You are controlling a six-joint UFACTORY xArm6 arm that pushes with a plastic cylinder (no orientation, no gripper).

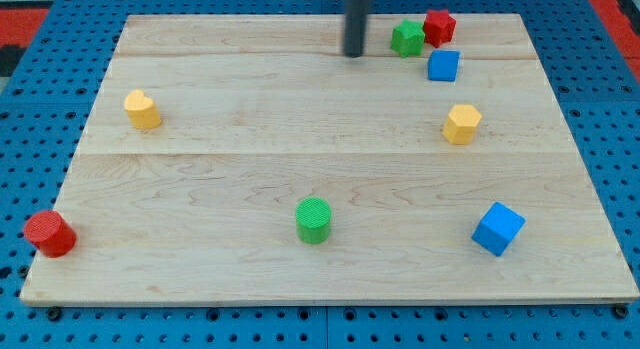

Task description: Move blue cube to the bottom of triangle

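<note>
From where I sit, the job looks barely begun. My tip, the lower end of the straight dark rod, rests on the pale wooden surface near the view's top, a little right of centre, touching no block; there is no gripper on this arm, so nothing is spread or pinching. Two blue blocks show: a small blue block near the view's top right, just below a green block and a red block that sit touching or nearly so, and a larger blue cube turned on a corner near the view's bottom right. I cannot make out a clear triangle anywhere; I judge the small blue block the likeliest candidate, though that is a guess. If so, the larger blue cube lies well below and to the right of it, and a long push up the table is left. A yellow block, another yellow block, a green cylinder and a red cylinder lie well apart from all this.
</note>
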